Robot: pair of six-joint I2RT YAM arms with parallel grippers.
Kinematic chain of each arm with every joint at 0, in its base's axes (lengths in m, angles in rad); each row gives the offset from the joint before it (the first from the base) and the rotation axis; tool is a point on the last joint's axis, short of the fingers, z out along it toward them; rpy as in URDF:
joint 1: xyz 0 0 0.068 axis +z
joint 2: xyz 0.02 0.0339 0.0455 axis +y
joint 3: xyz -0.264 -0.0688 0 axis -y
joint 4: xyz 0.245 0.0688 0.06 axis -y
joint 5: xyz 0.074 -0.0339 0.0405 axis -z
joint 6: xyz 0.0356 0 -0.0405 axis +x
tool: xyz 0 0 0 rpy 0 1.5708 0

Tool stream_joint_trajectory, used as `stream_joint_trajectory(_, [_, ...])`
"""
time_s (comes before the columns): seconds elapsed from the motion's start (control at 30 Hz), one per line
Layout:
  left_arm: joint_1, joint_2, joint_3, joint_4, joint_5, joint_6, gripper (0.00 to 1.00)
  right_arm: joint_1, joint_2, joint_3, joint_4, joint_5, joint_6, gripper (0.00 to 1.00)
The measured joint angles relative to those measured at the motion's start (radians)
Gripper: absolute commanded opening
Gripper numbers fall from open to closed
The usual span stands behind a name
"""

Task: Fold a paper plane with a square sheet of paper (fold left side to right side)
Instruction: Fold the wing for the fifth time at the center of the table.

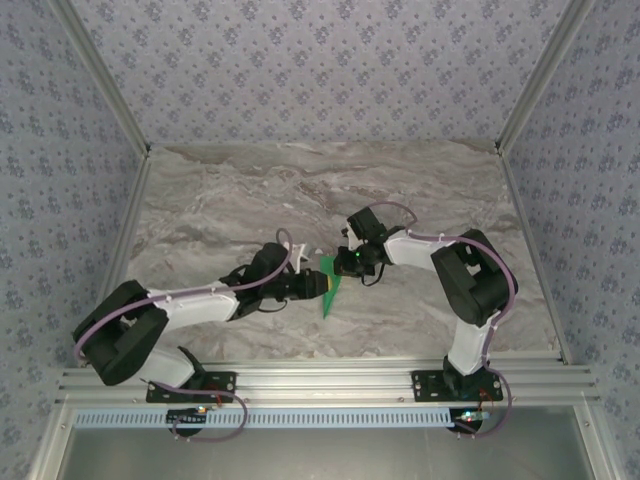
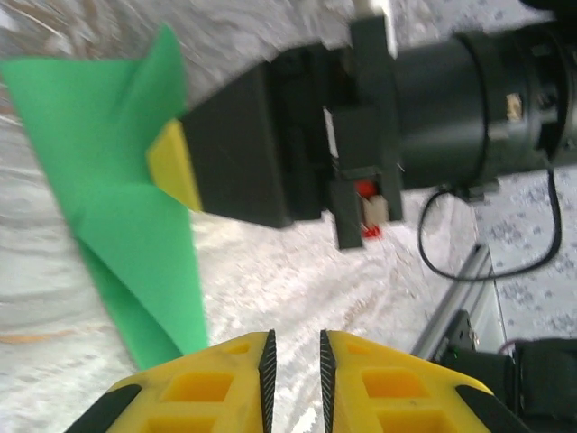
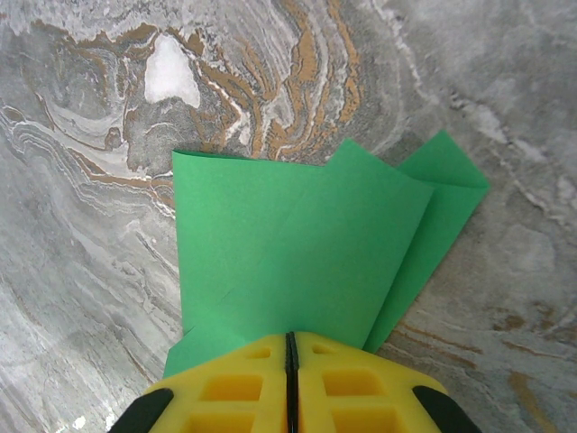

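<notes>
Near the middle of the grey-and-brown marbled counter (image 1: 300, 190), between the two gripper tips: a bright green sheet of paper (image 1: 331, 285). Folded, not lying as a flat square. From above, just a slim pointed sliver, wider at the far end and tapering toward the near edge of the counter.

From the right wrist, much broader (image 3: 297, 244): overlapping layers, with a wide flap on top showing a straight far edge and a sharp left corner. Behind it to the right, a second, narrower flap ending in a blunt point. Low on the left, a small tab of green poking out just beside the fingers. Plain and unmarked, the same green on every face shown, edges crisp.

Right gripper (image 3: 290, 343): yellow fingers pressed together with only a thin dark seam between them, pressing down on top of the paper. From the left wrist, one yellow finger of it resting on top of the paper, green flaps spreading above and below, fold lines meeting close to that finger. Hard to tell whether the lower point of the paper rests on the counter.

Left gripper (image 2: 297, 361): fingers slightly apart, a narrow gap with bare counter showing through, nothing held. Close beside the long side of the paper; contact unclear.
</notes>
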Motion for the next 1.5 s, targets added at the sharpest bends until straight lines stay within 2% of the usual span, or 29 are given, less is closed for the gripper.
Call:
stream_joint_trajectory(0.63, [-0.037,0.224,0.05,0.009,0.008,-0.037,0.25,0.0,0.0,0.0,-0.001,0.0,-0.004,0.11])
stream_joint_trajectory(1.5, [-0.048,0.256,0.057,-0.011,-0.011,-0.037,0.24,0.0,-0.001,0.0,-0.002,0.0,-0.011,0.11])
